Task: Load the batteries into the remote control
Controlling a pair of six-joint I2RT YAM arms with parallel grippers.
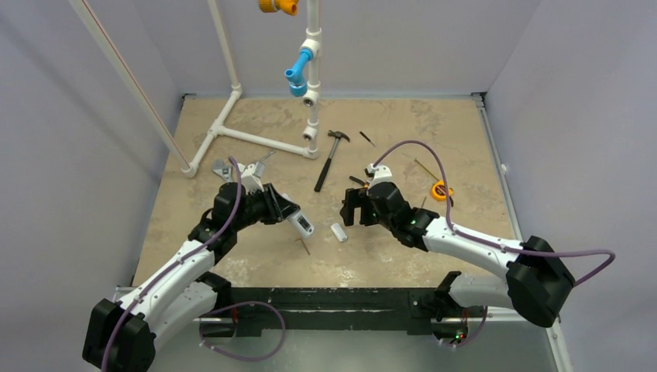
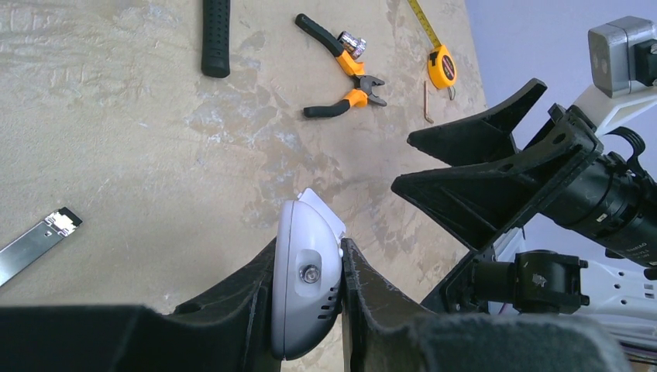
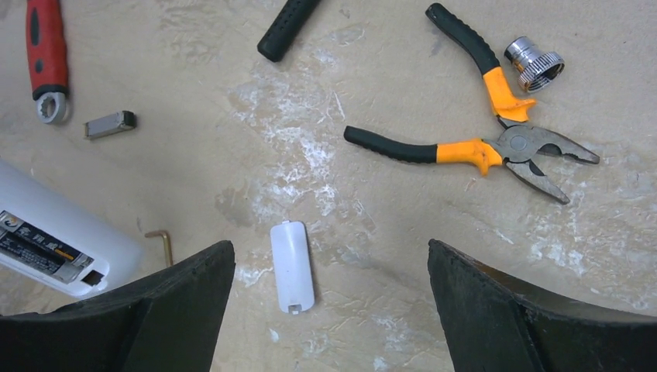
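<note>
My left gripper (image 2: 308, 246) is shut on one end of the white remote control (image 2: 306, 291), which juts out from its fingers above the table (image 1: 300, 224). In the right wrist view the remote control (image 3: 54, 232) shows at the left edge, label side up. My right gripper (image 3: 331, 249) hangs open above the table with nothing between its fingers, just right of the remote (image 1: 349, 211). A small white battery cover (image 3: 293, 266) lies flat on the table below it, closer to the left finger. The batteries show in no view.
A brass hex key (image 3: 163, 242) lies beside the remote. Orange-handled pliers (image 3: 480, 147), a silver fitting (image 3: 533, 62), a red wrench (image 3: 45, 62), a small silver piece (image 3: 108, 124), a hammer (image 1: 329, 159) and a tape measure (image 2: 442, 68) lie farther back. A white pipe frame (image 1: 256, 139) stands behind.
</note>
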